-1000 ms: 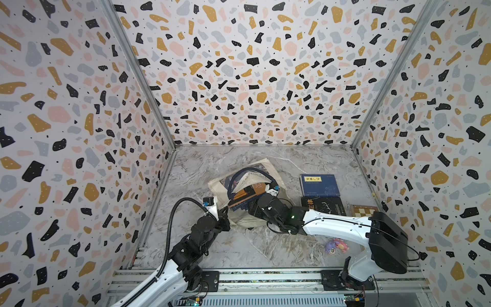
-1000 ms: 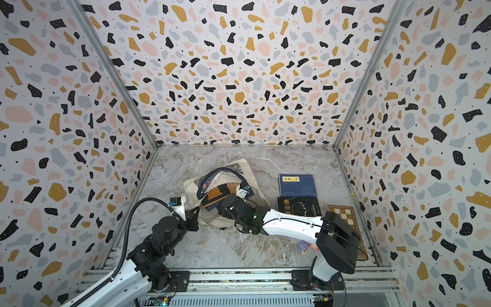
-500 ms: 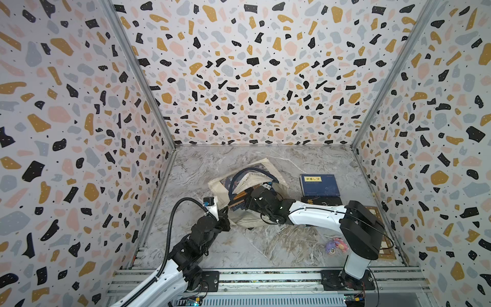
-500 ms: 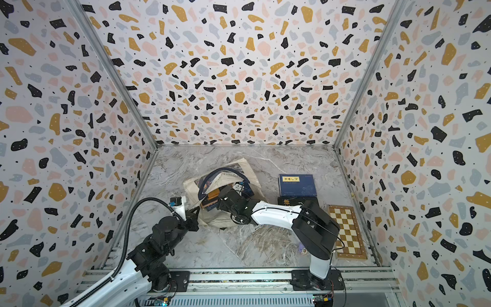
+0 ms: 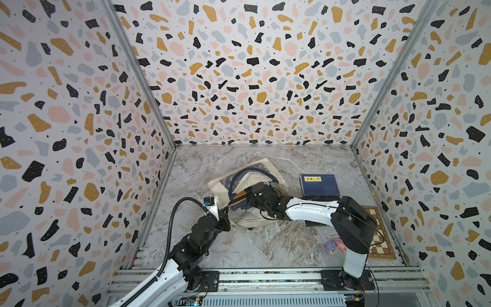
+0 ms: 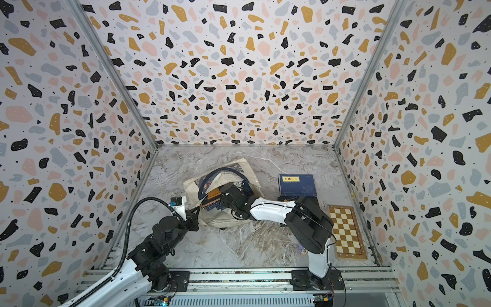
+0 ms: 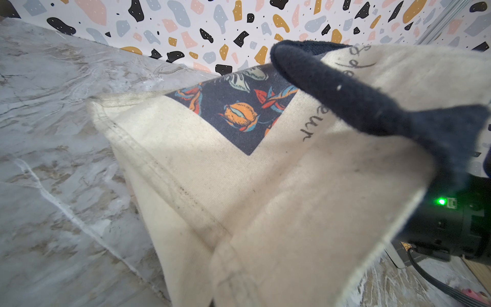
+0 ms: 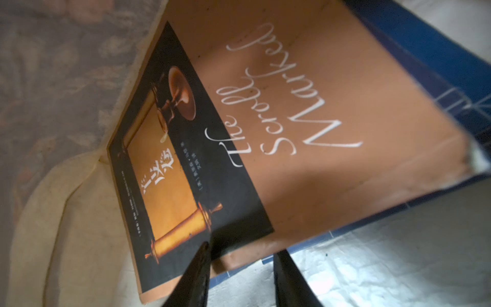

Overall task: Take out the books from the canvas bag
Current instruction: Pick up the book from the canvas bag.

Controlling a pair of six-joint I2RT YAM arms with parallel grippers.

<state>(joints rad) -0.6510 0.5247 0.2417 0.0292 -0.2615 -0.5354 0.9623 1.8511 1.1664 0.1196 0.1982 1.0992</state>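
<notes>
Right fingers (image 8: 198, 265) narrow, astride the brown-orange book (image 8: 332, 133) edge in the canvas bag (image 7: 239, 199) mouth; can't tell if the grip is seated. Left fingers (image 6: 196, 211) clamp the bag rim. Step: extracting the book. Next: firm pinch, slide it out of the bag, towards the navy book (image 5: 318, 186).

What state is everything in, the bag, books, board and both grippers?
canvas bag: lying on the table, mouth lifted open
left gripper: shut on the bag's rim
orange book: in the bag's mouth, not yet out
right gripper: jaws astride the orange book's edge, grip unclear
navy book: out, flat on the table
checkered board: flat on the table
</notes>
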